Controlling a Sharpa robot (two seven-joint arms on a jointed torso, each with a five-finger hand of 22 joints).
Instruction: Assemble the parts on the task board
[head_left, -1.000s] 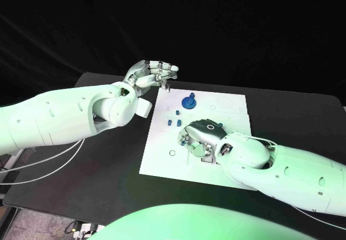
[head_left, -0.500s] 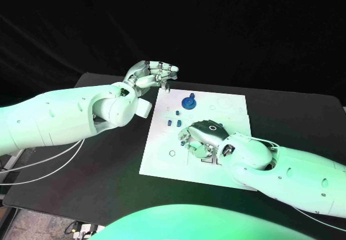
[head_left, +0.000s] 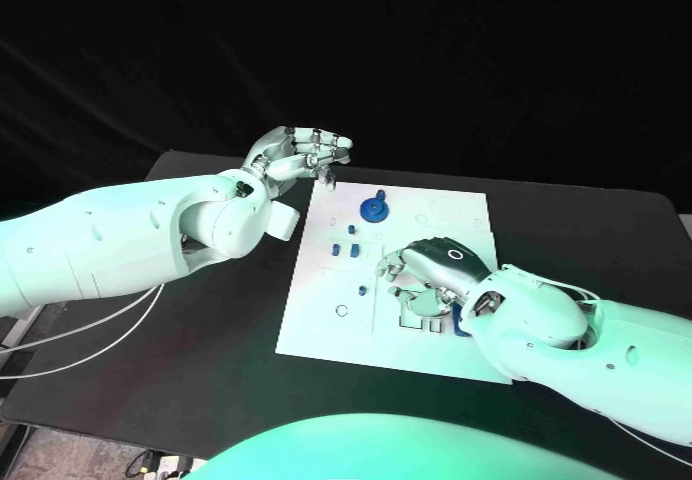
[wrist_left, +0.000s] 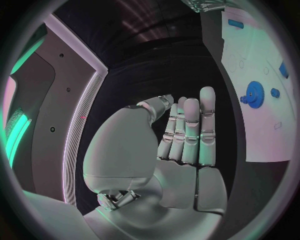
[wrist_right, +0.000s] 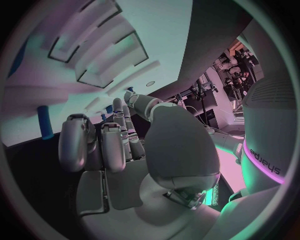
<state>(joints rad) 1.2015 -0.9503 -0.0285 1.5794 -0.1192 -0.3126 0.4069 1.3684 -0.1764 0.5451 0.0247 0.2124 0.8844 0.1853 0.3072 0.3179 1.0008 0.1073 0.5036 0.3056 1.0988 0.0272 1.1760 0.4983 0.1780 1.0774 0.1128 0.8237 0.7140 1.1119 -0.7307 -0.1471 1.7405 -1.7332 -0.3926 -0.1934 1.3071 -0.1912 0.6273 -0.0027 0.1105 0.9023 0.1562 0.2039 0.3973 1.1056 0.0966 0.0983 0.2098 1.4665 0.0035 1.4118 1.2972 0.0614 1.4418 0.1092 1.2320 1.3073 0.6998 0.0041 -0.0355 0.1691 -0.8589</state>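
Task board (head_left: 325, 325), a flat white rectangular plate, lies in the middle of the black surface (head_left: 173, 345), and the right hand (head_left: 428, 272) hangs low over its middle. That silver many-fingered hand has its fingers curled downward; the right wrist view shows nothing between them, though whether a small piece sits under the fingertips I cannot tell. Just beside it on the board lie small blue pegs (head_left: 343, 247), toward the far edge, and past them a round blue gear-shaped part (head_left: 375, 208) stands near the board's far end. Printed dark-outlined rectangular slots (head_left: 415, 322) sit on the board's near side of the hand.

The left hand (head_left: 303, 150) hovers off the board's far left corner, fingers bent inward with nothing visibly held; it looks idle.

Risks from here, as I judge them: the right hand is close to the pegs, so a careless pinch could knock a peg flat or roll it off the board. Pressing down hard might slide the loose board on the surface, throwing off alignment with the slots. A misaligned part could jam at a tilt.
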